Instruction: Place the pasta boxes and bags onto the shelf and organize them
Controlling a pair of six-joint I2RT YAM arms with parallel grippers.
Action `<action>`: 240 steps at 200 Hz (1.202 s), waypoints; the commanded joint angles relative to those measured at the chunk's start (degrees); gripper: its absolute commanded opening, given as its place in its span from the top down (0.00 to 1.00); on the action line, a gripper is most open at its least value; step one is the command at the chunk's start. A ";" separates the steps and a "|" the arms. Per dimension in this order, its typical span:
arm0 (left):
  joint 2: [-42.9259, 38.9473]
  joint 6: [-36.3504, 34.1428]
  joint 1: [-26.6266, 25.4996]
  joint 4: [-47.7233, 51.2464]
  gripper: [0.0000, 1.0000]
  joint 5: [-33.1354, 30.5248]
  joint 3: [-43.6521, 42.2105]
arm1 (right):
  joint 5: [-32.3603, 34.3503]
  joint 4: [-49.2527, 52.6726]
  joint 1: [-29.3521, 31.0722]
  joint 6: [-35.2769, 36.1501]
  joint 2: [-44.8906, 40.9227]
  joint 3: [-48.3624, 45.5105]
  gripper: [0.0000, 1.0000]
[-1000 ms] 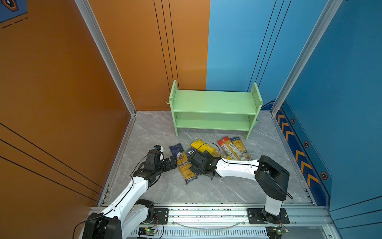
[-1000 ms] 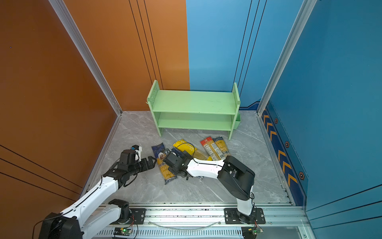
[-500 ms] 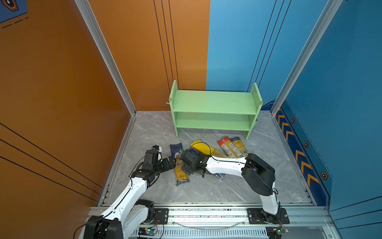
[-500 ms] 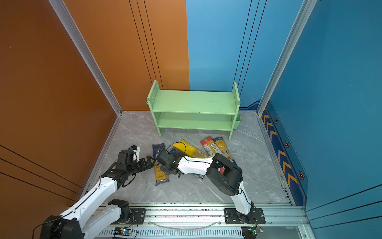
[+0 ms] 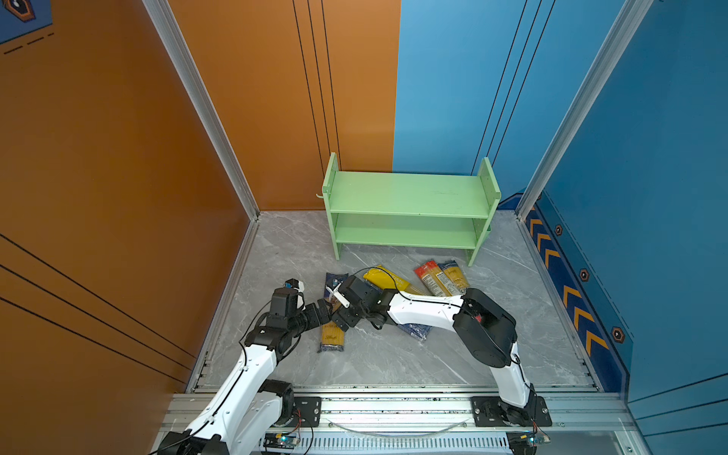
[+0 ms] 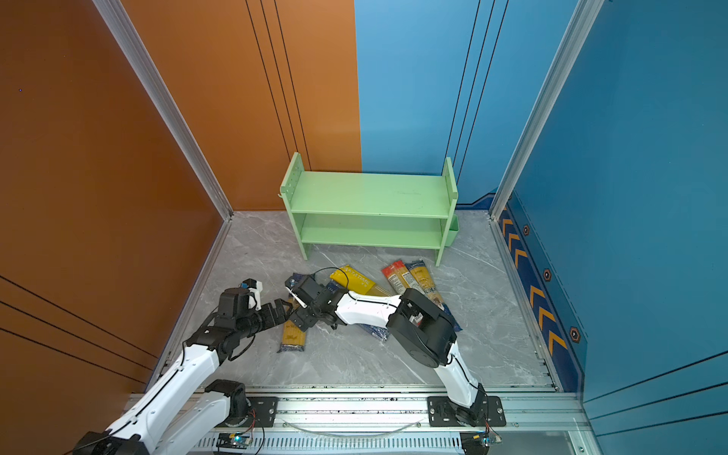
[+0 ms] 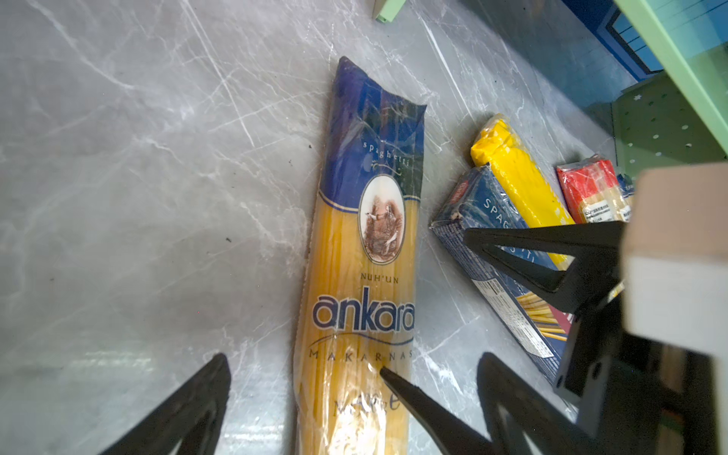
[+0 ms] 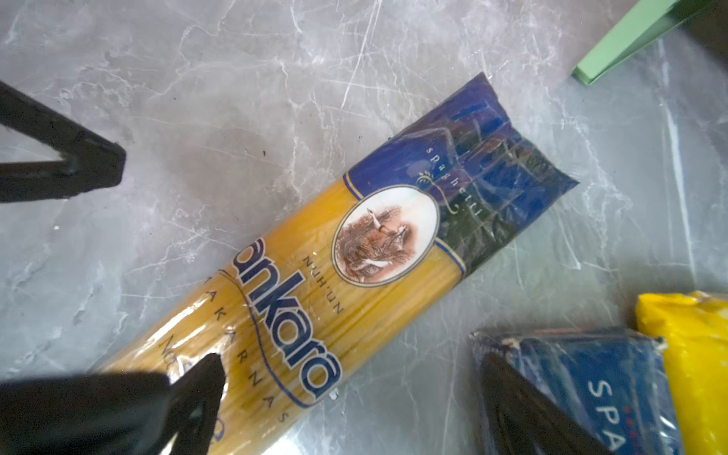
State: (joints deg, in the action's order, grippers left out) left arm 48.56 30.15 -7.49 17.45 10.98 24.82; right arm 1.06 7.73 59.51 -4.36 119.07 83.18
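Observation:
A blue-and-yellow Ankara spaghetti bag lies flat on the grey floor. My left gripper is open, with one finger on each side of the bag's yellow part. My right gripper is open too. One of its fingertips rests on the bag and the other hangs over the dark blue Barilla box. A yellow Pastatime pack, a red-ended pack and another blue-and-yellow pack lie nearer the green shelf, both of whose tiers are bare.
An orange wall closes the left side and a blue wall the right. A metal rail carrying both arm bases runs along the front. A small green cup hangs on the shelf's right panel. A black cable loops above the right wrist.
My right arm has swung left across the floor, and the Ankara bag has slid left and turned straighter with it. The left gripper has barely moved.

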 commanded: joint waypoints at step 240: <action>-1.35 4.24 7.13 -0.22 0.02 3.48 -2.67 | 5.70 -18.82 9.35 14.12 -5.76 -17.54 0.05</action>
State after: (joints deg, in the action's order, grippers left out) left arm 48.18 34.15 -1.02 17.43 12.95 22.85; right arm 3.60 -8.32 69.73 9.65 111.90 63.53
